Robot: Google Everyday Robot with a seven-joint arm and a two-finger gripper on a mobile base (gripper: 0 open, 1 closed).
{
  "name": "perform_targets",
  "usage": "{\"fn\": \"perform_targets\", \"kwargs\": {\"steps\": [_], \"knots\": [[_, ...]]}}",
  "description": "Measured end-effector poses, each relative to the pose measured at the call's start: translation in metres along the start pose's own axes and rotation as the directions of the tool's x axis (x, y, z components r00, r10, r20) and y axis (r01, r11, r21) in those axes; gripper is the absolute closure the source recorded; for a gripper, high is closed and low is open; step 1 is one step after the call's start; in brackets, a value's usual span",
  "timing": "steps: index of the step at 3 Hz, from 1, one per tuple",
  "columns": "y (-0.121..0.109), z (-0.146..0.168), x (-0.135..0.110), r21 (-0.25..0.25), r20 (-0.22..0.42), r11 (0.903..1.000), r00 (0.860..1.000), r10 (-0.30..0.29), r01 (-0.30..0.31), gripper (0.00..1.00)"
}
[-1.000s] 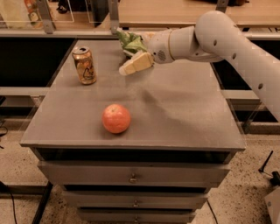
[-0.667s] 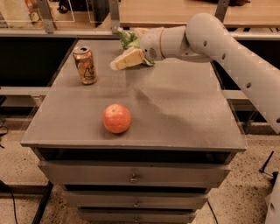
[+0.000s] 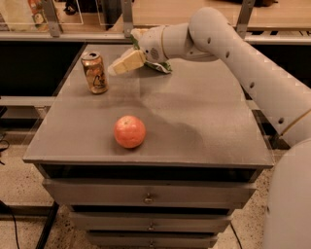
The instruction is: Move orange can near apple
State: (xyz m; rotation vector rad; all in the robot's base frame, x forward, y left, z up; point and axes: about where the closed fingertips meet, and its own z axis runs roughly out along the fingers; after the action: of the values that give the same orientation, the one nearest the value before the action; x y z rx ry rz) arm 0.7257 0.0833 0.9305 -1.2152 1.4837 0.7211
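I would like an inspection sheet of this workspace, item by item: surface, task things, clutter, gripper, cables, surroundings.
Surface: grey cabinet top, flat.
Job's things: orange can upright at the back left; apple nearer the front edge, apart from the can.
Clutter: green and white snack bag at the back, partly hidden by the arm.
Grippers: gripper hovers over the top, just right of the can, not touching it.
Cables: thin dark cable on the floor, lower left.
Surroundings: drawers below the top; wooden counter behind.
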Motion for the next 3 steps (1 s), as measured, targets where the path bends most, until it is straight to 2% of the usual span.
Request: {"fn": "perform_targets", "kwargs": {"steps": [2, 3], "knots": [[0.028, 0.042, 0.002, -0.133, -0.009, 0.9909, 1.000, 0.020, -0.021, 0.00], [0.038, 0.058, 0.002, -0.169, -0.009, 0.9855, 1.000, 0.018, -0.020, 0.00]]}}
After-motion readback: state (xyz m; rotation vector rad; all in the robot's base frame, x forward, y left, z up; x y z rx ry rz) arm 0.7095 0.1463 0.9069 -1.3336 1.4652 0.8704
